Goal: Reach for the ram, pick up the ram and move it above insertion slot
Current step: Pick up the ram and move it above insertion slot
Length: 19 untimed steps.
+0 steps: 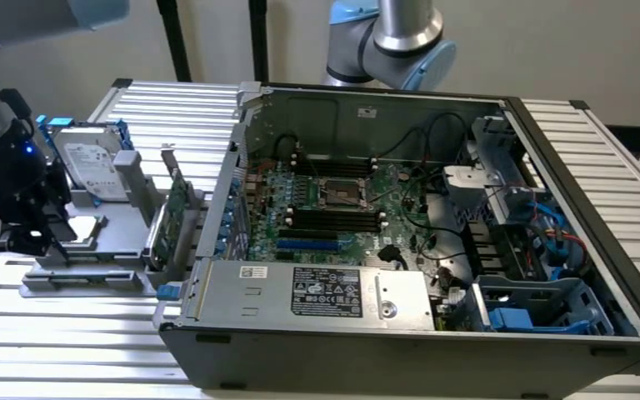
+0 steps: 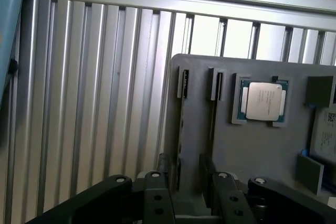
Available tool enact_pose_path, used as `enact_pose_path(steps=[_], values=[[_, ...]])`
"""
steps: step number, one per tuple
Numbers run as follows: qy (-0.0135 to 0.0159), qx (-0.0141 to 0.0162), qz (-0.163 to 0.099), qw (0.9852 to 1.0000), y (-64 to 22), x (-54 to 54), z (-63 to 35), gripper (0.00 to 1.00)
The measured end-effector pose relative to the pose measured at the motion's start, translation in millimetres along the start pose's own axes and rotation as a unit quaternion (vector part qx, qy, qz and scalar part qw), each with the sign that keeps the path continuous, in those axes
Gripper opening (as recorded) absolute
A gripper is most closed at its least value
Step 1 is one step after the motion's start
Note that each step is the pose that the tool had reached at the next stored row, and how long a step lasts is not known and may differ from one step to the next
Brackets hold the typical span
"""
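Gripper (image 2: 191,203), black, two-fingered, hangs released over the near end of a flat grey plastic fixture plate (image 2: 262,150), jaws apart, nothing held. Between them runs a narrow slot holding what I take for the ram (image 2: 180,124), a thin dark strip seen edge-on; its green board cannot be made out from here.

Risk one: the jaws look slightly off the slot line, so a descent could put a fingertip on the slot's raised wall or the second narrow slot (image 2: 216,103) just beside.

Risk two: a grip near one end would likely let the long stick tilt.

Farther along the plate lies a square silver processor chip (image 2: 262,100).

Beyond, at the exterior view's left, an upright green expansion card (image 1: 176,208) stands between the fixture and the open black computer case (image 1: 409,354); a low carry could clip either.

The long black motherboard slots (image 1: 337,221) sit deep, with cables near.
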State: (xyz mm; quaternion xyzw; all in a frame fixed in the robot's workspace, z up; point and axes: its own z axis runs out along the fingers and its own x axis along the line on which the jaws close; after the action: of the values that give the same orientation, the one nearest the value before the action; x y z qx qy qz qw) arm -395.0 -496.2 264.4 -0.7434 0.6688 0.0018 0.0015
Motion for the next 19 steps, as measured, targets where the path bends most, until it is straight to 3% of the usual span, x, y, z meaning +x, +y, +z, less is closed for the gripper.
enact_pose_path(steps=[19], values=[[0.0, 0.0, 0.018, 0.9998, 0.0, 0.1, 34.5, 0.36]])
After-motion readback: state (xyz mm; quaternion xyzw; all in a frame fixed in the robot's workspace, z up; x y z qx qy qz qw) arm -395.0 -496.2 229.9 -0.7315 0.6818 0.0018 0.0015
